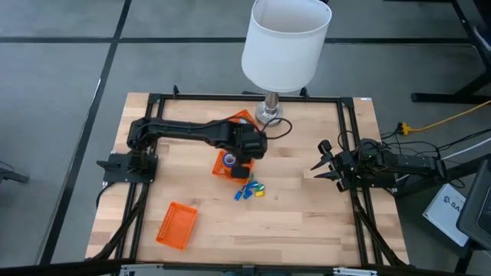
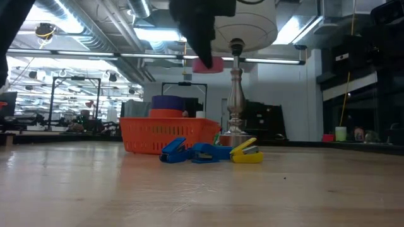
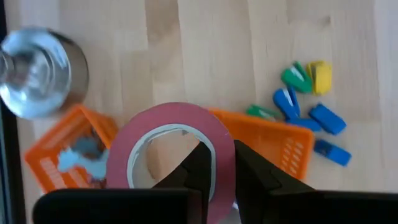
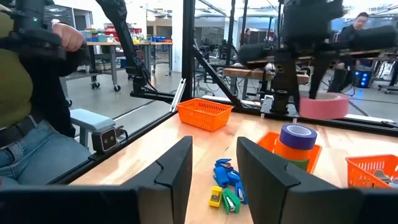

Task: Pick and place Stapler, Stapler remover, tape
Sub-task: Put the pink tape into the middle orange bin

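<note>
My left gripper is shut on a pink tape roll and hangs above an orange basket at the table's middle. That basket holds a stack of rolls with a purple roll on top of an orange one. Several small blue, green and yellow stapler-like pieces lie on the wood just near-right of the basket. My right gripper waits open at the table's right side, touching nothing. My left gripper holds the pink roll by its ring wall, with one finger inside the hollow centre and the other finger outside. The fingers come from above, pointing down. The roll is lifted clear, high above the basket and lying about flat.
A lamp with a white shade stands on its metal base at the far edge. A second orange basket sits beside that base, and a third sits near-left. A person stands beyond the table's left side.
</note>
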Motion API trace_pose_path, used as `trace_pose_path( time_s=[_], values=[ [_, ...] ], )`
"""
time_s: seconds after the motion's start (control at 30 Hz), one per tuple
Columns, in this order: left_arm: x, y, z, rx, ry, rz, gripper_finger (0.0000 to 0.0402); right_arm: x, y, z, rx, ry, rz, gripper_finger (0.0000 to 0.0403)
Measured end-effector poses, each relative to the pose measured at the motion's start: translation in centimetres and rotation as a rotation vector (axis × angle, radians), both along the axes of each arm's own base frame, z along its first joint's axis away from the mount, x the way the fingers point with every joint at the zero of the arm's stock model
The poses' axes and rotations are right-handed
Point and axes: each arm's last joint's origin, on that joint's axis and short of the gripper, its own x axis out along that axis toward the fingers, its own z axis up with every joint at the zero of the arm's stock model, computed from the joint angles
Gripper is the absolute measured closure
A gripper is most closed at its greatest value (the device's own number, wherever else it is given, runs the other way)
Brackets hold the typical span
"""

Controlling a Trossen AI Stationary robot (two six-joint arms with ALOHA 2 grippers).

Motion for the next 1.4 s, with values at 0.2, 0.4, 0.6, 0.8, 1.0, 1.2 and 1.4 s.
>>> trace_pose_path(
  time_s=[0.2, 0.4, 0.6, 0.8, 1.0, 1.2, 1.4],
  values=[
    [-0.8, -2.0, -0.2, -0.008, 0.07, 0.022, 0.0363, 0.0, 0.0, 0.0, 0.0, 0.0, 0.0, 0.0274],
    [-1.0, -3.5, -0.6, -0.007, 0.07, -0.014, 0.0361, 0.0, 0.0, 0.0, 0.0, 0.0, 0.0, 0.0274],
    [-3.5, -3.3, -2.4, -0.024, 0.041, 0.031, 0.036, 0.0, 0.0, 0.0, 0.0, 0.0, 0.0, 0.0274],
    [-6.6, -2.7, -2.3, -0.048, -0.097, 0.083, 0.0361, 0.0, 0.0, 0.0, 0.0, -0.002, 0.0, 0.0274],
    [-8.6, -1.3, -3.5, -0.122, -0.154, 0.15, 0.0359, 0.0, 0.0, 0.0, 0.0, -0.001, 0.0, 0.0274],
    [-8.5, 0.5, -4.6, -0.174, -0.158, 0.16, 0.036, 0.0, 0.0, 0.0, 0.0, -0.001, 0.0, 0.0274],
    [-8.4, 1.3, -4.6, -0.231, -0.168, 0.195, 0.0357, 0.0, 0.0, 0.0, 0.0, 0.0, 0.0, 0.0274]
  ],
)
